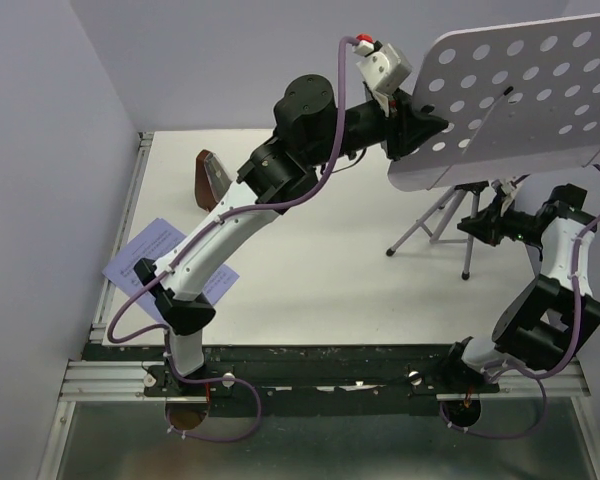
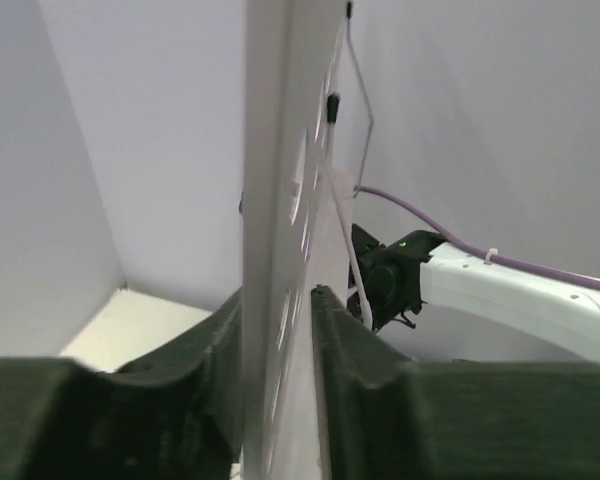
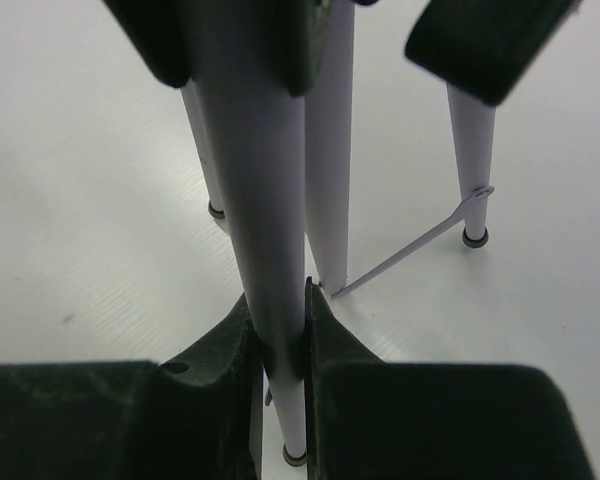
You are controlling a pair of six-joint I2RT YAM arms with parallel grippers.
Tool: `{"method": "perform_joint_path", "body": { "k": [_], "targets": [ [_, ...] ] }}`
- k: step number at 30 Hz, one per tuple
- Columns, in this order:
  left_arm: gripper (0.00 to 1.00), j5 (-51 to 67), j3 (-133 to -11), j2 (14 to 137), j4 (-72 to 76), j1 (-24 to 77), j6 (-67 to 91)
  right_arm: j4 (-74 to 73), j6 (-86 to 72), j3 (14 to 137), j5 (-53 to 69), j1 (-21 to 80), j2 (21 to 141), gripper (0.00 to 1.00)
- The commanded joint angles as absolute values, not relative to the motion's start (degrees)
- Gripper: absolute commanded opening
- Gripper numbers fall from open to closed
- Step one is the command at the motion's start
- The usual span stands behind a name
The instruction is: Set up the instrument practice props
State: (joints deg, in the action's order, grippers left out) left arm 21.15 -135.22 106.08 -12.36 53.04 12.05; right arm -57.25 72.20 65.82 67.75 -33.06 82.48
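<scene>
The pale lilac perforated music stand (image 1: 525,100) stands on its thin metal tripod (image 1: 430,225) at the right of the table. My left gripper (image 1: 420,130) is opening around the left edge of the stand's plate, seen edge-on in the left wrist view (image 2: 275,300). My right gripper (image 1: 490,225) is shut on a tripod leg (image 3: 265,220), with the other legs (image 3: 470,150) behind it. The lavender sheet-music pages (image 1: 145,255) lie at the left edge, partly under my left arm. The brown pyramid-shaped metronome (image 1: 212,180) lies tipped over behind them.
Pale walls close in on the left and back. A metal rail (image 1: 130,375) runs along the near table edge by the arm bases. My left arm (image 1: 240,230) reaches diagonally across the table's middle.
</scene>
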Motion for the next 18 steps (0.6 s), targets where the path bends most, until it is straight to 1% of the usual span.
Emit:
{"method": "perform_joint_path", "body": {
  "k": [1, 2, 5, 9, 11, 14, 16, 18],
  "targets": [
    [0.47, 17.0, -130.4, 99.7, -12.8, 51.0, 12.8, -56.5, 63.0, 63.7, 66.2, -33.0, 81.5, 0.0],
    [0.54, 16.7, -129.5, 98.5, -12.7, 50.7, 12.6, -56.5, 63.0, 63.7, 65.9, -32.9, 81.4, 0.0],
    [0.65, 15.6, -124.7, 93.4, -11.7, 49.7, 10.9, -56.5, 62.7, 63.5, 65.7, -33.0, 81.3, 0.0],
    [0.77, 15.0, -115.2, 85.0, -10.5, 48.2, 7.9, -56.5, 62.8, 63.3, 65.4, -33.0, 81.0, 0.0],
    [0.82, 14.9, -106.7, 79.3, -8.3, 47.6, 6.0, -56.7, 63.1, 63.0, 65.1, -33.0, 80.7, 0.0],
    [0.9, 15.3, -90.4, 70.7, -4.2, 47.0, 3.7, -57.1, 64.1, 62.6, 64.8, -33.0, 80.3, 0.0],
    [0.91, 17.0, -80.2, 67.4, -2.9, 47.0, 2.6, -57.6, 64.3, 62.6, 64.4, -33.0, 80.3, 0.0],
    [0.91, 19.3, -71.9, 66.7, -0.5, 47.2, 2.7, -57.9, 64.4, 62.4, 64.2, -33.0, 80.2, 0.0]
  ]
}}
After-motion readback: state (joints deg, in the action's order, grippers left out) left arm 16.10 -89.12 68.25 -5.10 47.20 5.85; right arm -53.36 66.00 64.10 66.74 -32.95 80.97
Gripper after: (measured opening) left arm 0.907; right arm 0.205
